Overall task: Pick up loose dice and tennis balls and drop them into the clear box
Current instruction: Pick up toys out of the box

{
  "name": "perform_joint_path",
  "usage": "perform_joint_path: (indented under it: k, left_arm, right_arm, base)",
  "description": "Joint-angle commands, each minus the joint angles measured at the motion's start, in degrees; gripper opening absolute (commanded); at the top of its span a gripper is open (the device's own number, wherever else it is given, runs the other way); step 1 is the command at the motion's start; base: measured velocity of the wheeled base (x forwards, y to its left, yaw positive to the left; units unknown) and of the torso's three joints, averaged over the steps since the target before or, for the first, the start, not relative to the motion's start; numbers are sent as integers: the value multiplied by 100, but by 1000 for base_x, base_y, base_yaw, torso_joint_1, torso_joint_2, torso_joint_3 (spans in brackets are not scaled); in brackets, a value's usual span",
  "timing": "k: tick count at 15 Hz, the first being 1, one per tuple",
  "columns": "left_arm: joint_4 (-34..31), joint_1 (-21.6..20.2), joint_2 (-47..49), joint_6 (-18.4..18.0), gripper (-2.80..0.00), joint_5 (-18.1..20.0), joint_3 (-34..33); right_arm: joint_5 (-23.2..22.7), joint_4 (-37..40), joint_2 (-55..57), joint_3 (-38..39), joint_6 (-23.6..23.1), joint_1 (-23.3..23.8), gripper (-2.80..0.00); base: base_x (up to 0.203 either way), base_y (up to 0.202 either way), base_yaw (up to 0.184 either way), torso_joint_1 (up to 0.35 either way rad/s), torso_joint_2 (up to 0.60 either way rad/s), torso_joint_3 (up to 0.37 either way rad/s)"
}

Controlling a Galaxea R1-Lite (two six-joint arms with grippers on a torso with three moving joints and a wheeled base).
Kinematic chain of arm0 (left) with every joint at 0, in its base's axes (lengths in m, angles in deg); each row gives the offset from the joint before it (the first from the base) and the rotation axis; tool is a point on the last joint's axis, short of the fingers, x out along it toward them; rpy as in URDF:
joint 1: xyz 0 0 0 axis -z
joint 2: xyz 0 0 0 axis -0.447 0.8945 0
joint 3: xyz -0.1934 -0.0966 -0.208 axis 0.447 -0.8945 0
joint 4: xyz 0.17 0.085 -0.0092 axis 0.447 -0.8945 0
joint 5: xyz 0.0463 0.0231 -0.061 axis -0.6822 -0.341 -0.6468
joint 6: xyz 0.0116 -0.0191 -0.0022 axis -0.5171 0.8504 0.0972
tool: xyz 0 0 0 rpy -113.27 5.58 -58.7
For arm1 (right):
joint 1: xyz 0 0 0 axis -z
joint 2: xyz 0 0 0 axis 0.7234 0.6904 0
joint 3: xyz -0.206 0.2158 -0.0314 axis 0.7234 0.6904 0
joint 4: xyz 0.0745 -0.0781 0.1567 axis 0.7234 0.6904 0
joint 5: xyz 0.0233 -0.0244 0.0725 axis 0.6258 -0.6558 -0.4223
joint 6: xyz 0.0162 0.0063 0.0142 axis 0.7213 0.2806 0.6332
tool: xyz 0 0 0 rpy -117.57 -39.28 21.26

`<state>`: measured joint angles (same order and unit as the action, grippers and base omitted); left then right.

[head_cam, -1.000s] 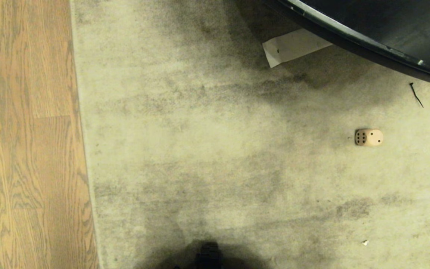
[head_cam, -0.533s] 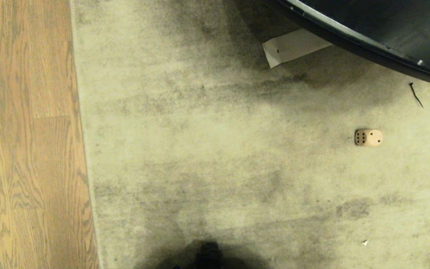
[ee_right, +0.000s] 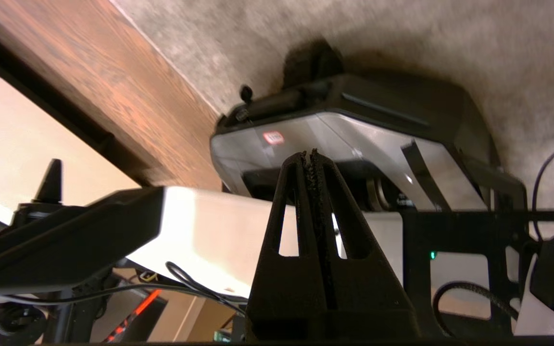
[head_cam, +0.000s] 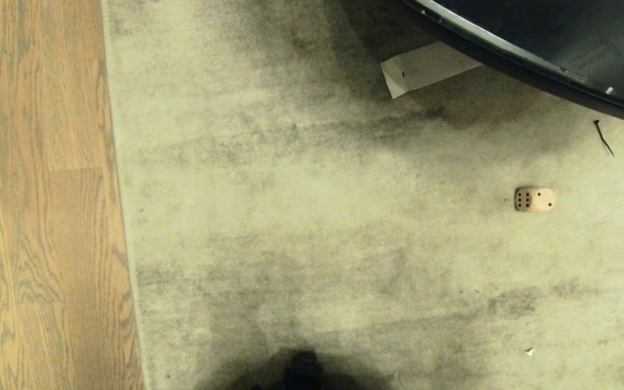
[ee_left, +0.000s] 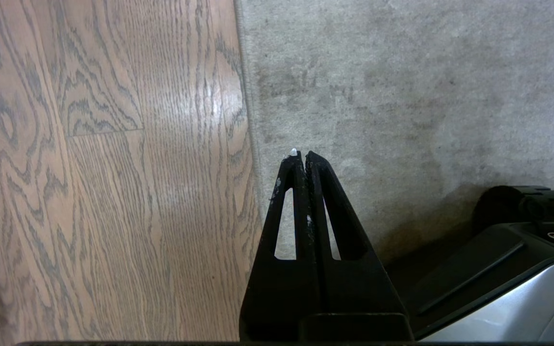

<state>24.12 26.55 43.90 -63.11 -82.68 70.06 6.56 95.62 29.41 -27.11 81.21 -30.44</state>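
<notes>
Well clear of both tools, your cream die [head_cam: 534, 199] sits alone on carpet [head_cam: 312, 216]. Left tool [ee_left: 301, 156] pressed together, empty; right tool [ee_right: 311, 156] likewise, over the robot base [ee_right: 354, 139].

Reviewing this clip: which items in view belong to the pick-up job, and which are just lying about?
Belongs to the job:
- cream die, lying loose on the carpet; no tennis balls or clear box in view

Just lying about:
- white paper sheet, partly under the dark curved edge
- black cable tie
- small white scrap
- wood floor
</notes>
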Motion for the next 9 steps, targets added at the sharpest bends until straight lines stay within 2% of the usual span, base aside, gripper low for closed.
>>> perform_joint_path:
  k: [1,5,9]
  left_arm:
    - [4,0,0,1,-280,0,-18]
    - [4,0,0,1,-280,0,-18]
    - [-3,0,0,1,-280,0,-18]
  right_arm:
    - [-8,35,-1,220,-9,-3,-280]
    - [54,2,6,548,-77,-8,-280]
    - [452,-5,41,1033,-606,-6,-280]
  base:
    - [0,0,0,0,0,0]
    - [0,0,0,0,0,0]
    - [0,0,0,0,0,0]
